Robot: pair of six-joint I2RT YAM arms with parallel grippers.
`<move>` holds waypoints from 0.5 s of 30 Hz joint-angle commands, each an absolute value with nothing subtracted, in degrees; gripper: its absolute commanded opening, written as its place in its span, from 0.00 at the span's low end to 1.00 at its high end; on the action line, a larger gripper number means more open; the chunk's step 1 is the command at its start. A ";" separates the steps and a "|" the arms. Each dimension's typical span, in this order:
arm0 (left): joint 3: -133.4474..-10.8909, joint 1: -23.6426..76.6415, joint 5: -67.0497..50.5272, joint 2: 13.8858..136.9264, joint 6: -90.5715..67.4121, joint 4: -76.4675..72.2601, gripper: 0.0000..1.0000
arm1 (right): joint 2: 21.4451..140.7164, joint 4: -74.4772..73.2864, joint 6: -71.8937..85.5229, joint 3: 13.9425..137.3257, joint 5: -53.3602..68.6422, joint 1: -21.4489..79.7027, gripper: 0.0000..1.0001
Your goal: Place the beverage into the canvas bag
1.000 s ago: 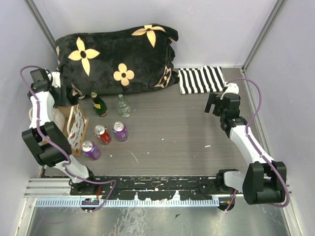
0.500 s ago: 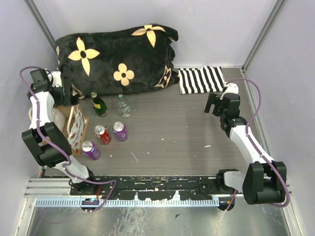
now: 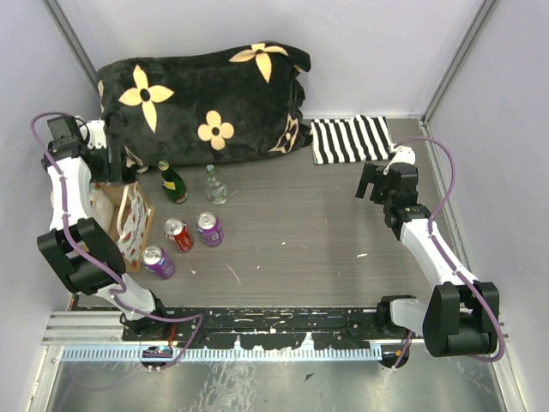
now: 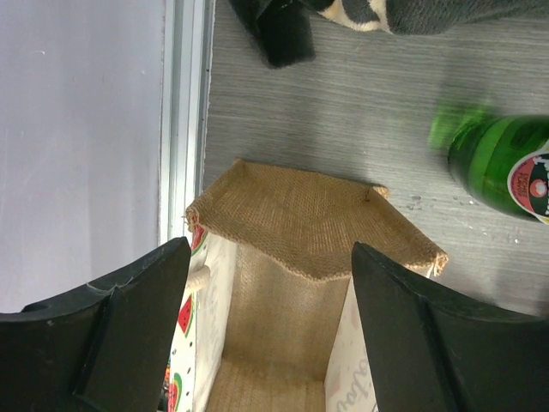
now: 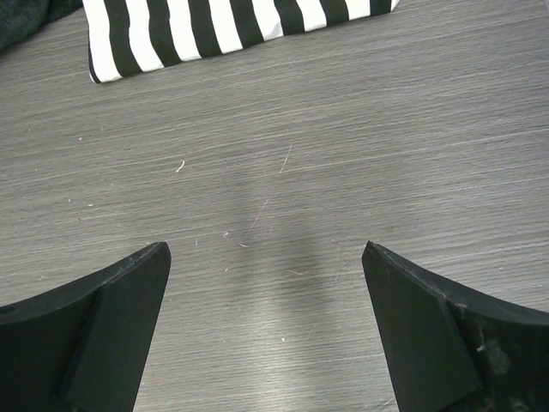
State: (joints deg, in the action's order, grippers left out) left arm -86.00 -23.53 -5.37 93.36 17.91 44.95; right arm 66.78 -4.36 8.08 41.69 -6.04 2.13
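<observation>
The canvas bag (image 3: 130,220) stands at the table's left edge, tan burlap with white watermelon-print sides. In the left wrist view I look straight down into the bag (image 4: 304,219); its mouth gapes and only its burlap lining shows inside. My left gripper (image 3: 105,165) hangs open just above the mouth, and nothing sits between the fingers of this gripper (image 4: 270,257). Several beverages stand right of the bag: a green bottle (image 3: 172,182) (image 4: 504,165), a clear bottle (image 3: 215,184), a red can (image 3: 178,234) and two purple cans (image 3: 209,229) (image 3: 158,262). My right gripper (image 3: 373,182) (image 5: 266,249) is open over bare table at the right.
A big black plush item with yellow flowers (image 3: 202,103) fills the back left. A black-and-white striped cloth (image 3: 350,139) (image 5: 214,30) lies at the back right. The enclosure's wall and metal rail (image 4: 182,112) run close along the bag's left side.
My left gripper has opened wider and shifted slightly back and left above the bag. The right arm and the drinks have not moved.
</observation>
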 commanded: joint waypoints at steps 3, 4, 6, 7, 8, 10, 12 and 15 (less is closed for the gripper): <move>-89.43 -23.82 -3.48 92.30 19.56 48.49 0.83 | 65.73 -3.08 8.85 43.59 -5.38 2.02 1.00; -89.58 -23.87 -2.96 92.06 19.78 48.17 0.83 | 65.69 -3.16 8.82 43.59 -5.36 2.01 1.00; -90.23 -23.84 -2.12 91.76 20.16 48.24 0.83 | 65.68 -3.32 8.86 43.59 -5.36 2.02 1.00; -90.78 -23.82 -1.90 91.76 20.40 48.66 0.82 | 65.68 -3.48 8.90 43.59 -5.36 2.01 1.00; -91.11 -23.85 -1.63 91.68 20.69 49.07 0.82 | 65.66 -3.48 8.91 43.59 -5.36 2.02 1.00; -91.48 -23.84 -1.02 91.80 21.36 49.74 0.82 | 65.69 -3.44 8.85 43.58 -5.39 2.02 1.00; -91.08 -23.96 -0.36 92.03 22.26 49.83 0.82 | 65.68 -3.46 8.97 43.60 -5.36 2.02 1.00; -90.70 -24.39 -0.32 92.64 22.70 50.22 0.81 | 65.90 -3.51 9.02 43.68 -5.27 2.02 1.00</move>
State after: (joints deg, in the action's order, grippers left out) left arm -89.78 -23.64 -1.52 93.30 20.95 48.47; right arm 66.78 -5.32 8.38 41.69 -5.85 2.13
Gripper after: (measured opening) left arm 0.816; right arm 0.999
